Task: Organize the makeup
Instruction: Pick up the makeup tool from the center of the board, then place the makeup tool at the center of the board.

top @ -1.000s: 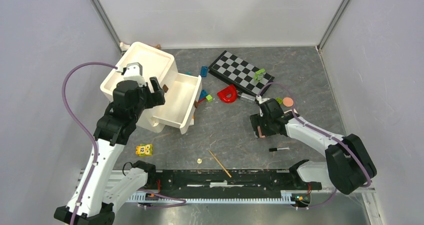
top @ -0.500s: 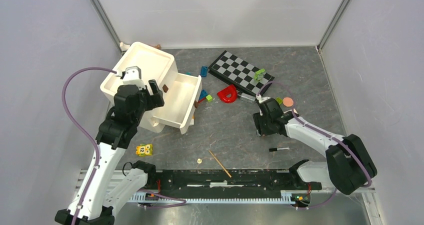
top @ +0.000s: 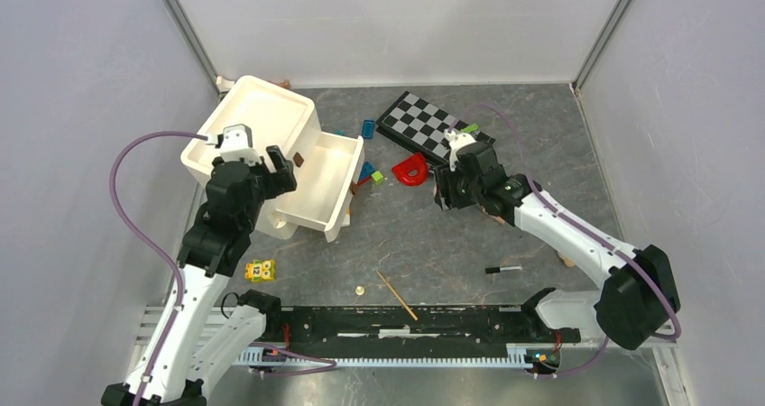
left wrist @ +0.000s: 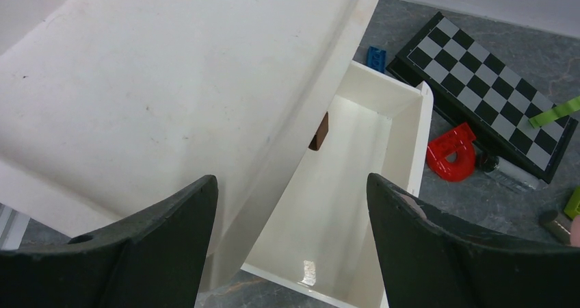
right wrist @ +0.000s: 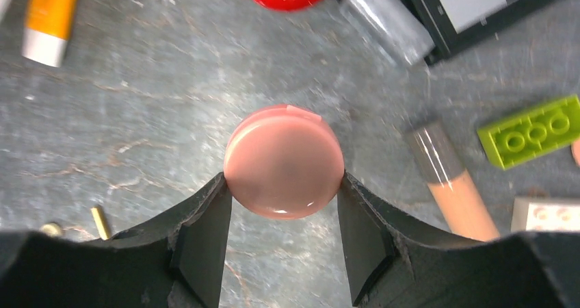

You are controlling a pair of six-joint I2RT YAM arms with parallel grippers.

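My right gripper [top: 444, 195] [right wrist: 282, 179] is shut on a round pink disc [right wrist: 284, 161] and holds it above the grey floor, just below the red D-shaped toy [top: 411, 169]. An orange tube with a white cap [right wrist: 49, 14] lies to its upper left. A clear peach-filled tube [right wrist: 453, 185] lies to its right. A thin black pencil [top: 502, 269] lies near the front. My left gripper [top: 287, 164] [left wrist: 291, 181] is open and empty above the white drawer unit [top: 257, 126], over its pulled-out drawer [left wrist: 356, 185].
The checkerboard [top: 433, 128] lies at the back, with a clear vial [right wrist: 383, 17] at its edge. A green brick [right wrist: 530, 130], a blue brick [top: 368, 129] and a yellow brick [top: 260, 270] are scattered about. A wooden stick [top: 397, 295] lies near the front rail.
My right gripper has moved up and to the left with the pink disc, from beside the black pencil to near the red toy. My left gripper has shifted slightly down.
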